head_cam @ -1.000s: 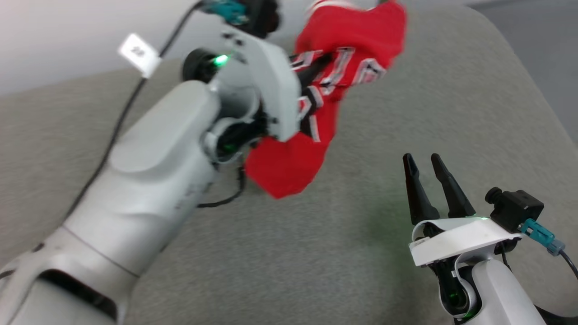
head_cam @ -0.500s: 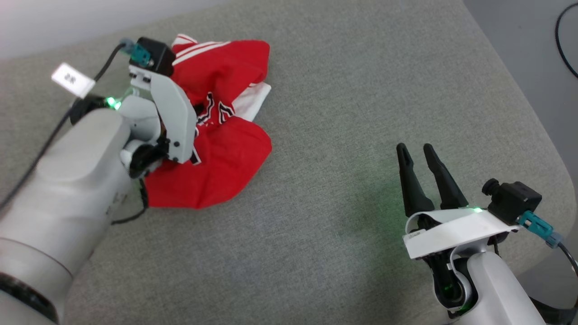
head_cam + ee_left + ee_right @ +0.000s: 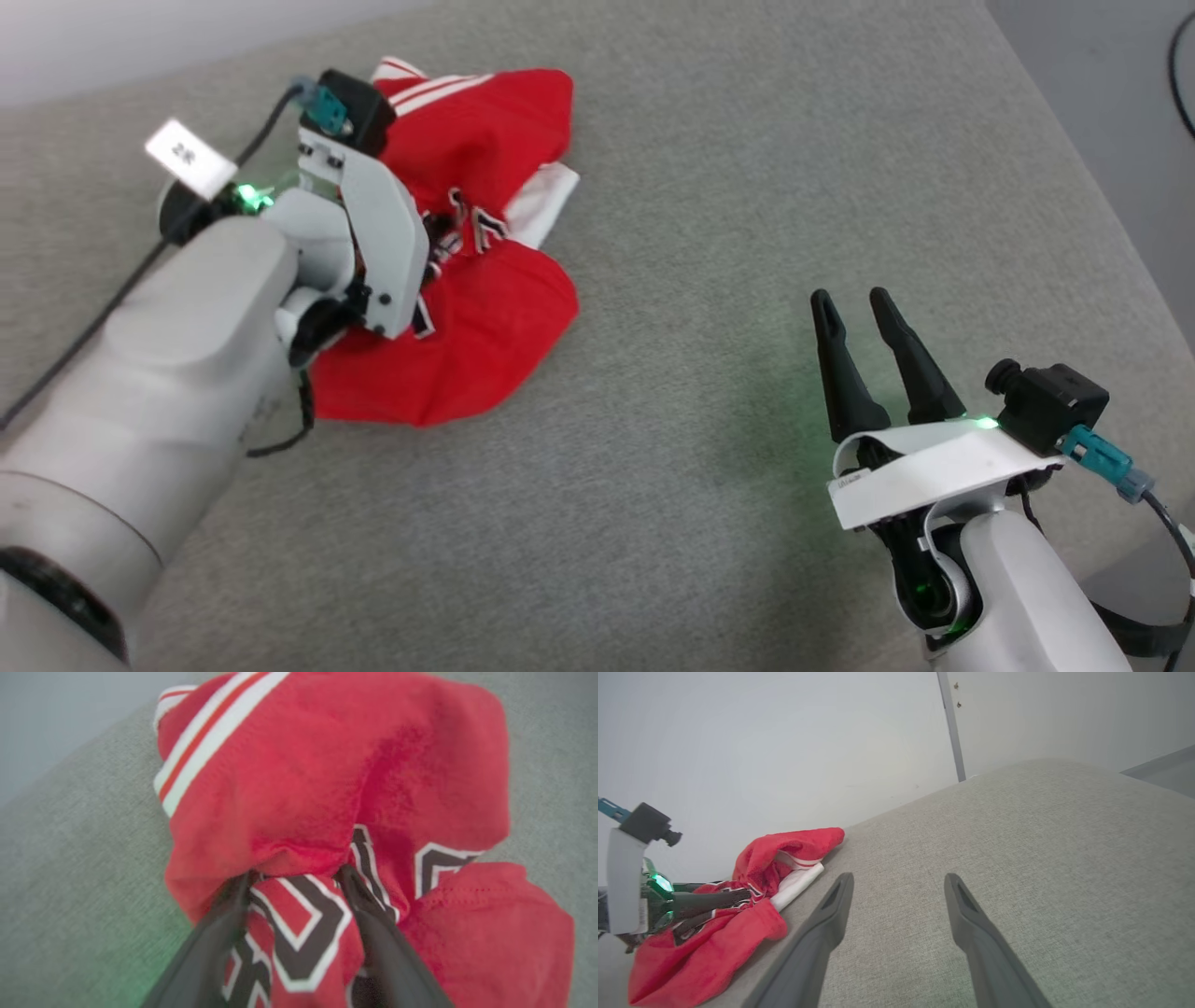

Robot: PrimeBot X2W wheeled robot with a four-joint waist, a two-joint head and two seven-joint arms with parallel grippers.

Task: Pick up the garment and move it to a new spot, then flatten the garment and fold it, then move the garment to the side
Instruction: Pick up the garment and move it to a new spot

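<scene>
1. The desk (image 3: 709, 187) is covered in a grey woven fabric, and its corner on the robot's far right is rounded.
2. A plain pale wall (image 3: 784, 742) rises behind the far edge. In the right wrist view a narrow grey upright strip (image 3: 951, 723) runs down it.
3. Past the right edge of the desk lies a darker grey floor (image 3: 1102, 75), with a loop of black cable (image 3: 1182, 84) on it.
4. The garment (image 3: 485, 317) lies crumpled in a heap on the robot's left part of the desk, close to the far edge and the wall.
5. In the head view the heap is longer than it is wide. Its long axis runs from far to near.
6. The red-and-white striped trim (image 3: 434, 89) is at the far end, and a plain red lobe forms the near end.
7. A white sleeve (image 3: 546, 201) sticks out toward the robot's right from the middle of the heap, beside the black, white-edged lettering (image 3: 467, 233).
8. The left hand (image 3: 295, 873) sits on the heap's left side. Its fingers are spread, the tips are pushed into the cloth, and a lettered fold bulges between them.
9. The right hand (image 3: 850, 296) is over bare desk, well apart from the garment. Its fingers are apart with nothing between them and point toward the far edge.
</scene>
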